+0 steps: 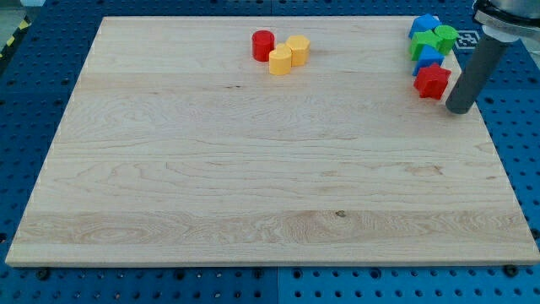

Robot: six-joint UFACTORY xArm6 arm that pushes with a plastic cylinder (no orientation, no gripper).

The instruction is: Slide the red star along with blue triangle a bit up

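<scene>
1. Your end effector is a bare rod with nothing to open or grasp; my tip (461,110) rests on the counter (253,169) near its right edge
2. The red star (432,80) sits just left of my tip, slightly above it
3. The blue triangle (428,59) touches the star's upper side, further up-left of my tip
4. Green blocks (434,40) and another blue block (424,24) crowd above that

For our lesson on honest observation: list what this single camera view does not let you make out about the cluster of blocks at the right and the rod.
- Blue triangle: lower part hidden behind the red star.
- Upper blue block and green blocks: packed together, so their outlines and contacts are unclear.
- Arm above the rod: cut off by the view's top edge.
- My tip: whether it touches the star cannot be told.
</scene>
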